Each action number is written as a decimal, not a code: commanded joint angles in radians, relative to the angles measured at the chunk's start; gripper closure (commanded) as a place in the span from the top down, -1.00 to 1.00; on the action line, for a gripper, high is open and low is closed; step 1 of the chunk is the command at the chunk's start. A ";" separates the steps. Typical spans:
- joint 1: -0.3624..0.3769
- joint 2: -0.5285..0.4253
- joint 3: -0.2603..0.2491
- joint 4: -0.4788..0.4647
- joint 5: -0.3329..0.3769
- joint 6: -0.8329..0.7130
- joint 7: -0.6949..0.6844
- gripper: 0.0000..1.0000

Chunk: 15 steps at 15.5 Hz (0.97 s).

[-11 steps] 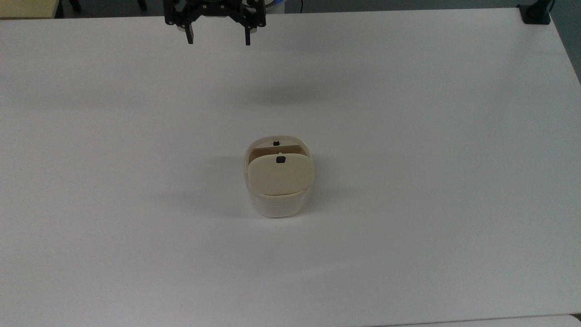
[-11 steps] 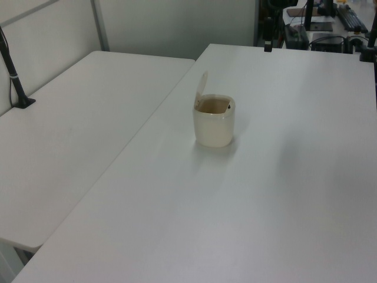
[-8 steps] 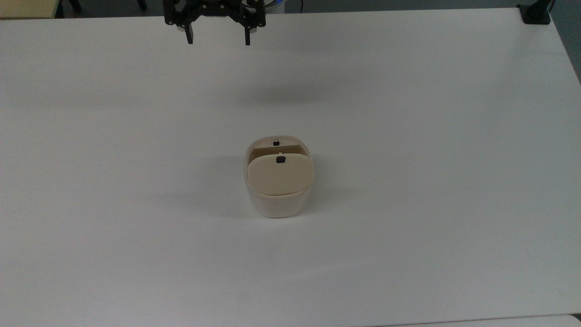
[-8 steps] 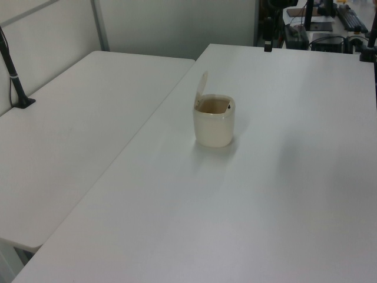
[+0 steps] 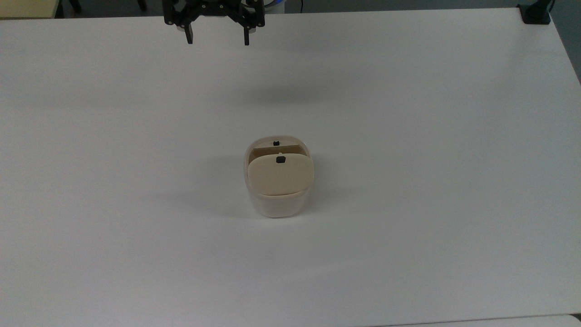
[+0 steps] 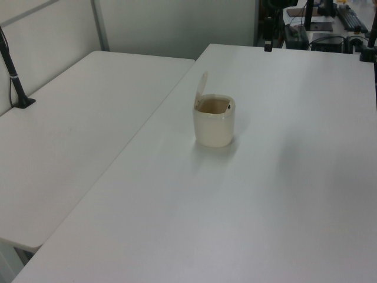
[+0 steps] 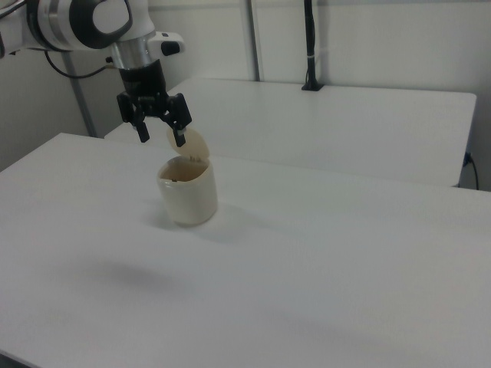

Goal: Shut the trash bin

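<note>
The trash bin [image 5: 278,181] stands about in the middle of the white desk [image 5: 431,136], a small cream tub with rounded corners. Its lid [image 5: 280,175] is up, hinged at the side nearest the top view's bottom edge and tipped back, so the beige face with its little black square mark [image 5: 280,159] looks toward that camera. Behind the raised lid a slice of the brownish inside shows, with a second small black spot on the far rim. In the left view the bin [image 6: 214,121] sits with its lid [image 6: 202,89] standing nearly upright on the left view's left side, mouth open to the air.

The gripper [image 5: 217,40] hangs at the top edge of the top view, well apart from the bin and clear above the desk (its soft shadow falls on the surface between the two). Its jaws are spread wide, holding nothing. In the right view the gripper [image 7: 160,136] hangs from the white arm [image 7: 84,19], pointing down, appearing just over the lid's [image 7: 191,146] edge; how close it really is, I cannot tell.

A second white desk [image 6: 70,130] adjoins the first.
</note>
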 commanded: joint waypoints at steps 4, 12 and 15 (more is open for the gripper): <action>0.007 -0.025 -0.009 -0.017 -0.008 -0.019 -0.020 -0.43; 0.012 0.010 -0.008 -0.014 0.004 0.079 -0.026 -0.75; 0.015 0.036 -0.006 -0.014 0.007 0.203 -0.024 -0.91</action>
